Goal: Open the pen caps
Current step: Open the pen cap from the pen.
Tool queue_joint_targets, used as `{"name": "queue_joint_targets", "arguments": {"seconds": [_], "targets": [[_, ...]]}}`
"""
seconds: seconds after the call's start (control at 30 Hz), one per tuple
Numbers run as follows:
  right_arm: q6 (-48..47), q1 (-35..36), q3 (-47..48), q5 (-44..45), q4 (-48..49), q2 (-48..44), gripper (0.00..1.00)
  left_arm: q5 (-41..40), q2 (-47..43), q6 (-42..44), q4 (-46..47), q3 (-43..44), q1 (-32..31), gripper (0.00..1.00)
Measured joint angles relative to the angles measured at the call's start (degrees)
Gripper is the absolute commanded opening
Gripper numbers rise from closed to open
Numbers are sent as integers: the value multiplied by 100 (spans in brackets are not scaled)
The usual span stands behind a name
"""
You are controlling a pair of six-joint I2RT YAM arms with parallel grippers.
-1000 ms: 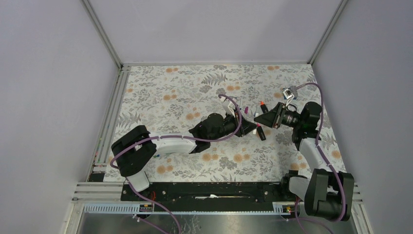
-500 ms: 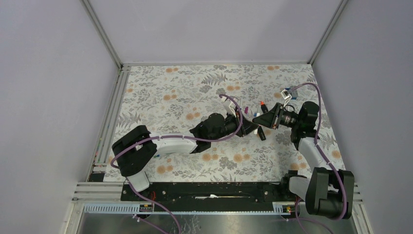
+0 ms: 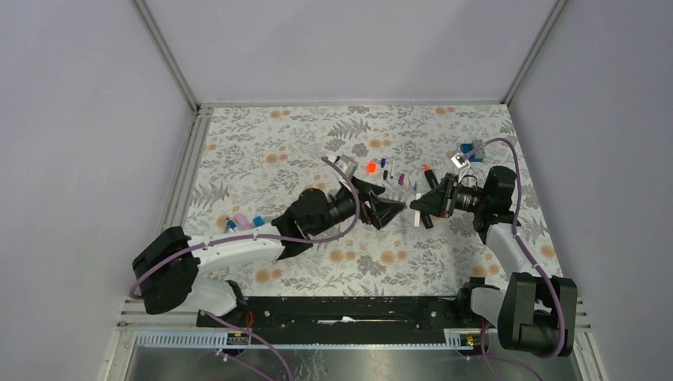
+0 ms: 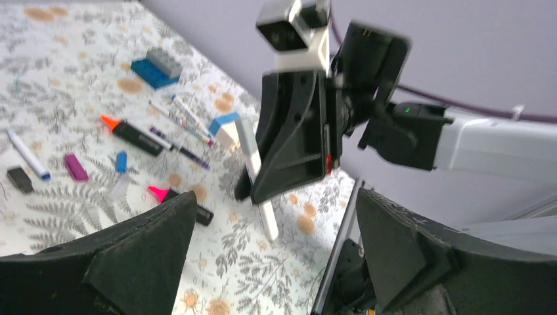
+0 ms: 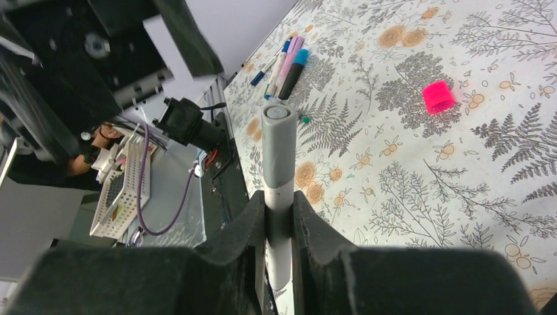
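Your right gripper (image 5: 279,200) pinches the light, rigid, probably slick pen (image 4: 251,154) by its barrel above the table (image 3: 262,143), grey cap (image 5: 278,144) facing your wide-spread left gripper (image 4: 274,197); grasp the cap mid-length and pull straight.

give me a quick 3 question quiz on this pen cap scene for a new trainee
1. True or false: the left gripper is shut on a highlighter.
2. What is clamped in the right gripper? A: a pale grey pen. B: an orange highlighter. C: the blue block.
3. Fill in: in the right wrist view, the loose cap lying on the floral cloth is ___ in colour.

Key
1. False: its jaws stand wide open and hold nothing.
2. A.
3. Pink.
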Motion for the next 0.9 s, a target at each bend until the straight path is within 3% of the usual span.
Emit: {"name": "queue_joint_targets", "arguments": {"seconds": [0.13, 0.27, 0.6, 0.73, 0.83, 0.9], "targets": [[-413, 7, 0, -251, -240, 0, 0, 645, -142, -205, 50, 107, 595, 99], [-647, 46, 0, -446, -358, 0, 0, 1285, 387, -750, 63, 551, 1099, 97], [-822, 188, 0, -654, -468, 33, 0, 2020, 1825, -1609, 291, 1333, 986, 66], [-835, 210, -2, -662, -472, 74, 0, 2138, 2037, -1740, 382, 1473, 909, 56], [-835, 216, -2, -662, -476, 98, 0, 2205, 2105, -1803, 437, 1528, 868, 40], [-835, 227, 0, -662, -481, 109, 0, 2256, 2146, -1827, 472, 1565, 850, 35]]}}
